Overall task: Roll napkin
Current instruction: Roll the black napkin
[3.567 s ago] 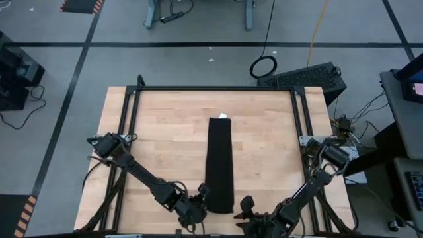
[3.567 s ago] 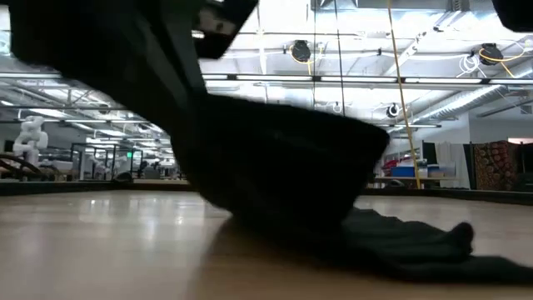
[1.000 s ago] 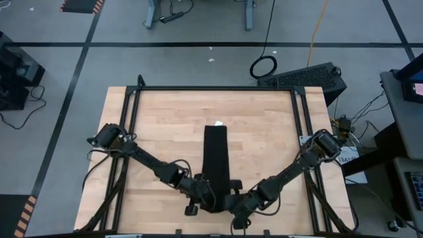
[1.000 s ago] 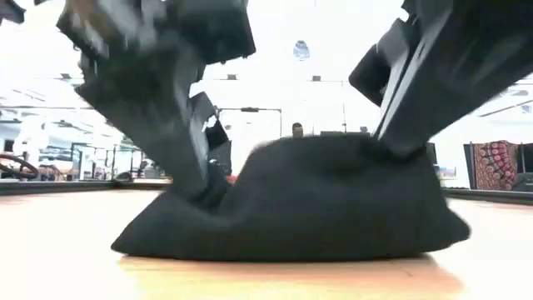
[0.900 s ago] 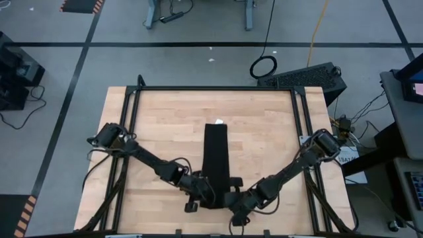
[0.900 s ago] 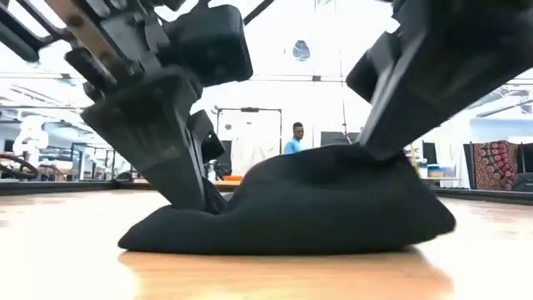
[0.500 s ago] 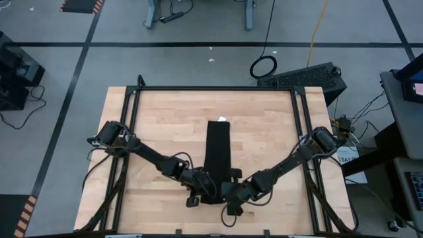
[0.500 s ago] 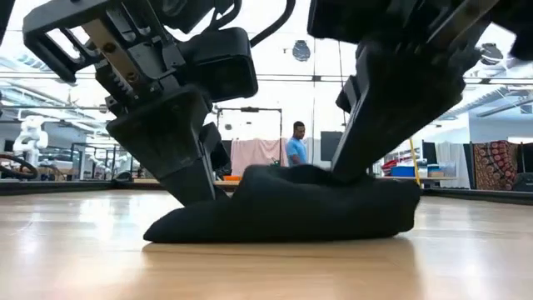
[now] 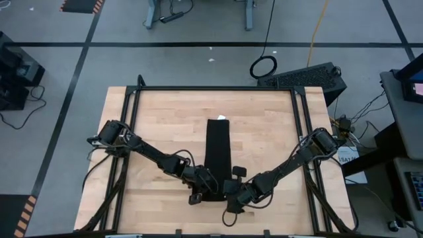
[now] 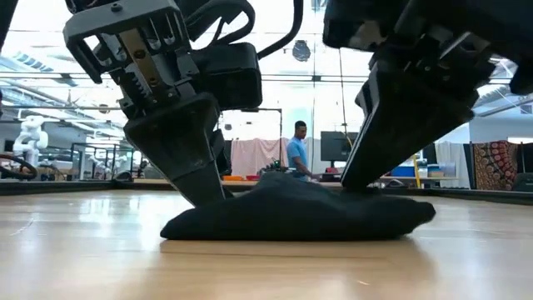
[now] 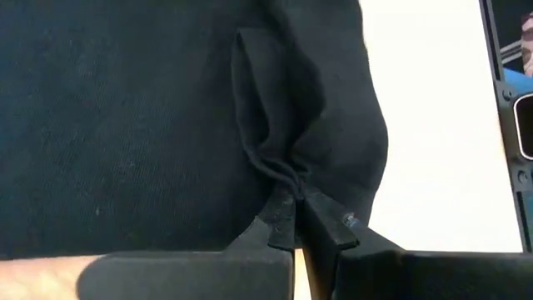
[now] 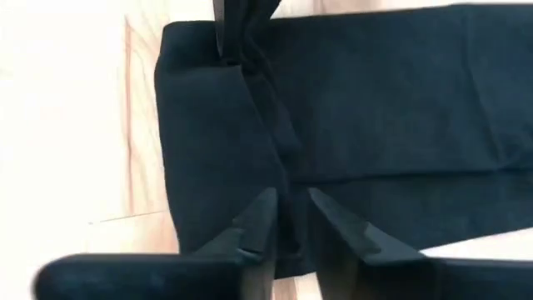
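L tool (image 11: 296, 218) clamped on pinched fold of napkin (image 9: 217, 155). R tool (image 12: 287, 218) fingers slightly apart, astride napkin's near end. Napkin lies mid counter (image 9: 158, 125), long strip. Person (image 10: 295, 148) in room behind.

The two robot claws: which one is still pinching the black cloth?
The left claw, fingers squeezed shut on a pinch of the black cloth napkin. The right claw shows a gap between its fingers.
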Robot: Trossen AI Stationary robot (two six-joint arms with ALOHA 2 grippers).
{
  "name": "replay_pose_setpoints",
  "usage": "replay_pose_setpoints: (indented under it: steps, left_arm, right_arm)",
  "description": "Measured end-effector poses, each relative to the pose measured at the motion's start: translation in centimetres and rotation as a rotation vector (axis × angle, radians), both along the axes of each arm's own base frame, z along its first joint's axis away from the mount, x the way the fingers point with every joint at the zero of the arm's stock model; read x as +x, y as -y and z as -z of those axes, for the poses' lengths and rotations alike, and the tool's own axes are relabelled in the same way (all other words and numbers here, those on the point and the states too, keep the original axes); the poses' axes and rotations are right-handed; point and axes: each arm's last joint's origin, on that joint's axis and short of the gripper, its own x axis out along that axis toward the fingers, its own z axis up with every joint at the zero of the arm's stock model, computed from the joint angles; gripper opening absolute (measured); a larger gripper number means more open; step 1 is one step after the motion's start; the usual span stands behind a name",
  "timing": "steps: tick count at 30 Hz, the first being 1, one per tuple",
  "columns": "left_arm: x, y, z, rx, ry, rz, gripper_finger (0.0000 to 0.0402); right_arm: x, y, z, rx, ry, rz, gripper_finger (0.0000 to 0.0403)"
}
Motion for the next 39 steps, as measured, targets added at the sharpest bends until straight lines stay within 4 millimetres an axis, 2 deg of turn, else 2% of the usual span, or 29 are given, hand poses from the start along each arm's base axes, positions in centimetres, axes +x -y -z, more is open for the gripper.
replay_pose_setpoints:
  steps: [7, 11, 16, 20, 30, 35, 39]
  left_arm:
    - [0.1, 0.0, 0.0, -0.04, -0.024, -0.067, 0.0006]
    - [0.1, 0.0, -0.1, -0.052, -0.029, -0.098, 0.0006]
    - [0.2, -0.1, -0.1, -0.061, -0.033, -0.117, 0.0006]
    - [0.2, -0.1, -0.1, -0.059, -0.033, -0.118, 0.0006]
    - [0.1, -0.1, 0.0, -0.054, -0.033, -0.122, 0.0006]
    - [0.1, 0.0, 0.0, -0.052, -0.034, -0.118, 0.0006]
    - [0.1, 0.0, 0.0, -0.037, -0.024, -0.129, 0.0007]
  right_arm:
    - [-1.1, -1.4, -1.7, -0.015, 0.072, -0.027, 0.0132]
    - [-2.5, -4.5, -2.0, -0.054, 0.132, -0.178, 0.0153]
    - [-4.0, -7.8, 0.4, -0.186, 0.215, -0.23, 0.0153]
    - [-4.2, -8.9, 2.3, -0.287, 0.311, -0.168, 0.0158]
    - [-1.4, -7.7, 4.2, -0.313, 0.395, -0.167, 0.022]
    - [-1.8, -5.6, 6.1, -0.268, 0.448, -0.112, 0.0222]
    - [-2.7, -4.1, 7.6, -0.161, 0.469, -0.079, 0.0214]
